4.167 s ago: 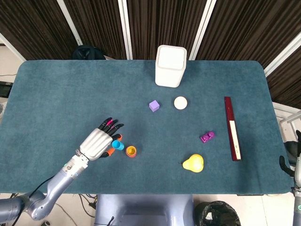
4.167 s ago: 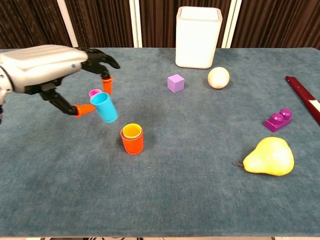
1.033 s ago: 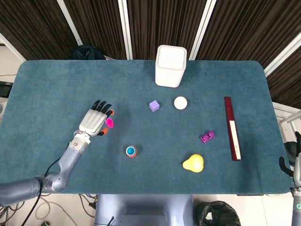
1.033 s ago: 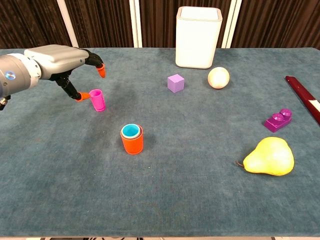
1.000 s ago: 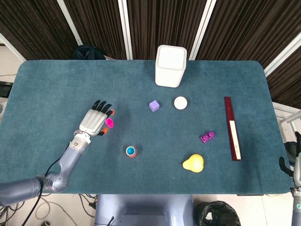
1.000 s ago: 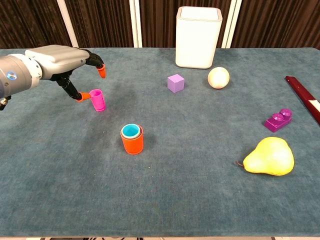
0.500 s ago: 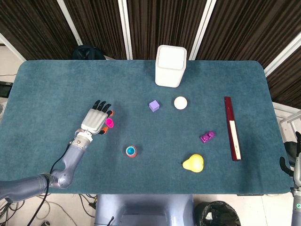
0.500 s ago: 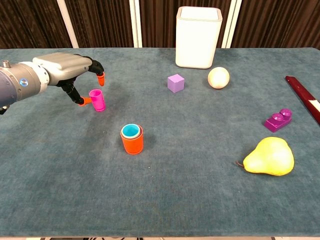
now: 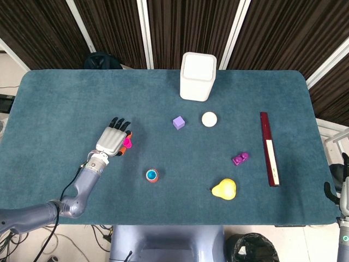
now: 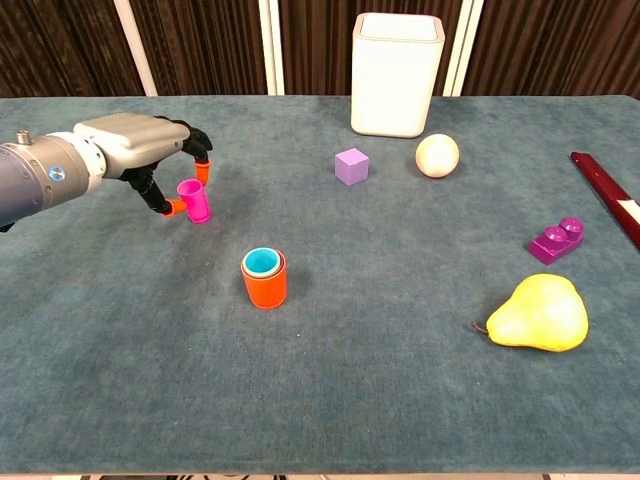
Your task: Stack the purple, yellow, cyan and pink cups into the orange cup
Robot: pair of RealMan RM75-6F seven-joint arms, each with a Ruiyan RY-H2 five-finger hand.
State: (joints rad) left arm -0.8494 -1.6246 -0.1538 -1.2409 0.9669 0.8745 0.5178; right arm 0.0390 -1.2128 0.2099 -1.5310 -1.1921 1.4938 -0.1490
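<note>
The orange cup [image 10: 264, 283] stands upright near the table's middle left, also seen from above as the orange cup [image 9: 152, 175]. A cyan cup [image 10: 261, 262] is nested in it; the rim of the yellow cup under it shows around the cyan one. The pink cup [image 10: 195, 200] stands upright on the cloth, up and to the left of the stack. My left hand [image 10: 140, 140] is at it, with an orange thumb tip against its left side and a fingertip behind its rim. From above, my left hand [image 9: 113, 141] partly covers the pink cup [image 9: 126, 143]. My right hand [image 9: 330, 189] shows only as a dark shape off the table's right edge.
A white bin [image 10: 396, 73] stands at the back centre. A purple cube [image 10: 351, 166] and a cream ball [image 10: 437, 155] lie in front of it. A purple toy brick [image 10: 557, 240], a yellow pear [image 10: 538, 313] and a dark red bar [image 9: 270, 148] occupy the right side.
The cyan cup has gone from my left hand into the orange cup. My left hand then moved to the pink cup, came lower, and brought its thumb and finger in around it.
</note>
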